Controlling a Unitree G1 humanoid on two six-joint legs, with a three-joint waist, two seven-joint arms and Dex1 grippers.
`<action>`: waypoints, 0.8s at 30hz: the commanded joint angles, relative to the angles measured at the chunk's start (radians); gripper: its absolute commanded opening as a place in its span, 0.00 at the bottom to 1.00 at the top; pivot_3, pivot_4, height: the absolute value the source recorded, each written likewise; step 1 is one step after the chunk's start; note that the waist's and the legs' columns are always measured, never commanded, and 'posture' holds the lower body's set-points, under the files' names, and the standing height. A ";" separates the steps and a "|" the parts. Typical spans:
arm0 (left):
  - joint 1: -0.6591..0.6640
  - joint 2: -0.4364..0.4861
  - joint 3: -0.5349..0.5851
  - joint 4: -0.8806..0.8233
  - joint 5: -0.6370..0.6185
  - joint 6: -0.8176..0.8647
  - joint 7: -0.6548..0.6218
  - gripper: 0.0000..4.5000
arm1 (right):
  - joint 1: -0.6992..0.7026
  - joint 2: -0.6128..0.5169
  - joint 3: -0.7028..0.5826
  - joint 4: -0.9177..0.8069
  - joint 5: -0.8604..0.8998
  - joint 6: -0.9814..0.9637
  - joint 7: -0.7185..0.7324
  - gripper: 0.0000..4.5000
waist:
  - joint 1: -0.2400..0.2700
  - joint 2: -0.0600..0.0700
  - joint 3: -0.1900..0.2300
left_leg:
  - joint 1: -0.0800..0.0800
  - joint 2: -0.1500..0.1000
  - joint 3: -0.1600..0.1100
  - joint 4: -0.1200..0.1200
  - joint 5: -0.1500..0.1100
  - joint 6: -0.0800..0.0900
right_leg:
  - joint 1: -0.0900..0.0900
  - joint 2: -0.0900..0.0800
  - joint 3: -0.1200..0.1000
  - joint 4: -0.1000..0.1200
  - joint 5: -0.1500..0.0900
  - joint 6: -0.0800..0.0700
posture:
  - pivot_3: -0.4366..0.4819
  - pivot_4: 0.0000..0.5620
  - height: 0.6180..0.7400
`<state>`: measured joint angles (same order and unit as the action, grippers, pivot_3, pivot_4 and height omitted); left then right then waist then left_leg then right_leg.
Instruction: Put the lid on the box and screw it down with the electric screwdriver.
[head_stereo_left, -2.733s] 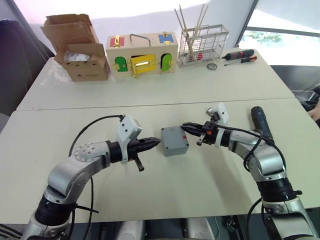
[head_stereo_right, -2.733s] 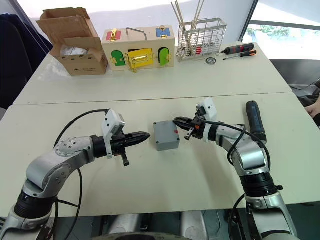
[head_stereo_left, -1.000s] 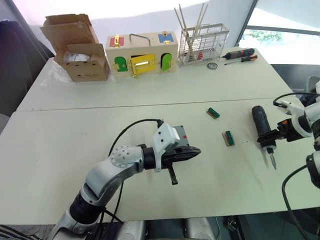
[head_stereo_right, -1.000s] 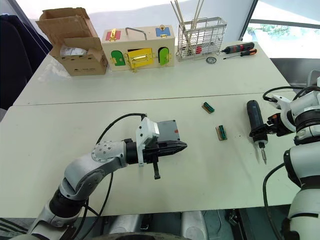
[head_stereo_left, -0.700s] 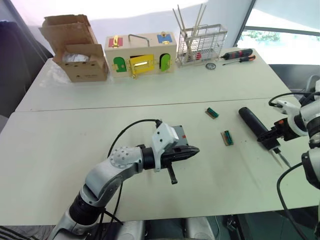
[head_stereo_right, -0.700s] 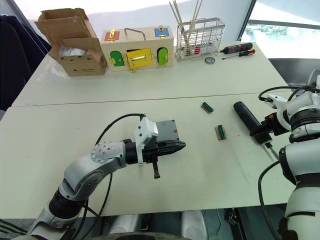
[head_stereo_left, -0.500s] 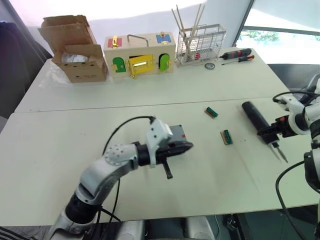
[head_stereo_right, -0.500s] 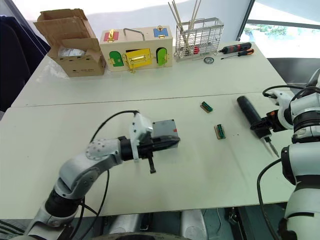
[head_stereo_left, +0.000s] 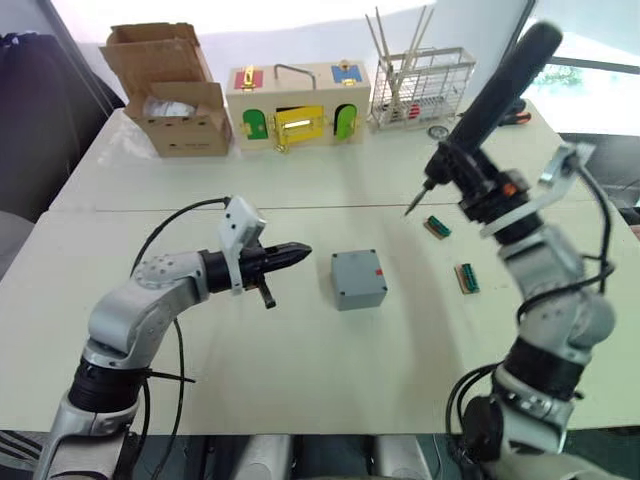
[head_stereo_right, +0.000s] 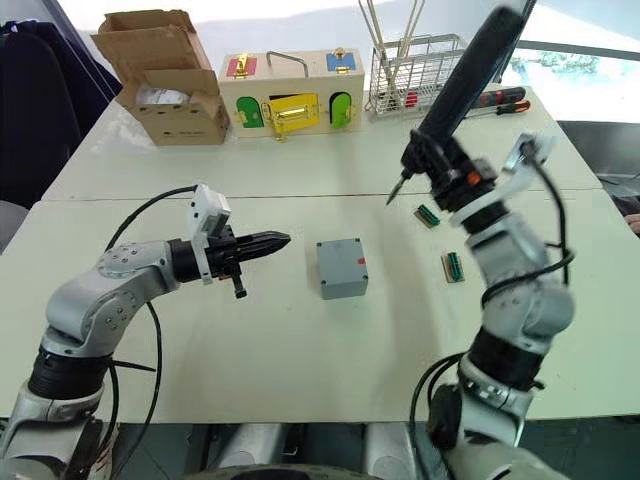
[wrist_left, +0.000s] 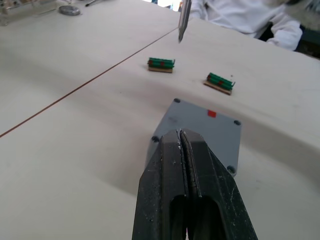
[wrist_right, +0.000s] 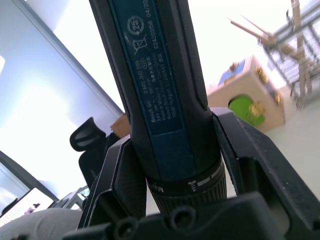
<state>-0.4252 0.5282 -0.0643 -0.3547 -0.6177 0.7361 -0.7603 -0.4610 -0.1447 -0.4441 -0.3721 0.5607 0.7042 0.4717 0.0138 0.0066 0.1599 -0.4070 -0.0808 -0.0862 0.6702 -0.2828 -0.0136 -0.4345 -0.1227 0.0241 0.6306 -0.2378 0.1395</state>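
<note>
the box (head_stereo_left: 358, 279) sits near the middle of the pale surface (head_stereo_left: 300, 370), lid (wrist_left: 200, 125) on top with a small red mark showing on it. the left tool (head_stereo_left: 298, 251) hovers just off the box at its 9 o'clock, tip pointing toward it without touching, its two black fingers (wrist_left: 192, 165) pressed together on nothing. the right tool (head_stereo_right: 442, 168) is raised above the surface at the box's 2 o'clock and pinches the electric screwdriver (head_stereo_left: 500, 75) around its lower body; the black tool slants up and away, its thin bit (head_stereo_left: 418, 199) aimed down toward the surface, clear of the box. two small green connector blocks (head_stereo_left: 437, 227) (head_stereo_left: 467, 278) lie at the box's 3 o'clock. along the far edge at 12 o'clock stand a cardboard box (head_stereo_left: 175, 90), a wooden box with coloured doors (head_stereo_left: 298, 105) and a wire rack (head_stereo_left: 420, 85).
</note>
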 joint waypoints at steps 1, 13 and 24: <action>-0.029 -0.026 -0.033 -0.021 0.011 0.000 0.013 0.00 | 0.014 -0.020 0.064 -0.072 0.035 -0.069 0.026 0.39 | -0.009 0.000 0.000 | 0.000 0.001 0.001 -0.001 0.000 0.000 | -0.001 0.000 0.000 0.000 0.000 0.000 | 0.48 0.27 0.95; -0.078 -0.101 -0.182 0.146 0.174 -0.065 0.017 0.00 | 0.046 -0.043 0.205 -0.015 0.019 -0.176 0.019 0.39 | -0.032 0.000 0.000 | 0.001 0.005 0.003 -0.006 0.001 -0.002 | -0.006 0.004 -0.001 0.001 0.000 0.000 | 0.48 0.27 0.95; -0.075 -0.089 -0.192 0.147 0.215 -0.073 -0.033 0.00 | 0.058 -0.050 0.259 0.009 0.026 -0.189 0.022 0.39 | -0.028 0.000 0.000 | 0.001 0.005 0.003 -0.005 0.001 -0.002 | -0.005 0.004 -0.001 0.001 0.000 0.000 | 0.48 0.27 0.95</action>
<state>-0.4884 0.4341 -0.2575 -0.1948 -0.4129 0.6694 -0.7863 -0.3920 -0.1884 -0.1834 -0.3336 0.5634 0.5538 0.4871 -0.0141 0.0067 0.1599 -0.4061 -0.0755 -0.0836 0.6652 -0.2819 -0.0153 -0.4399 -0.1191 0.0226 0.6319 -0.2379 0.1396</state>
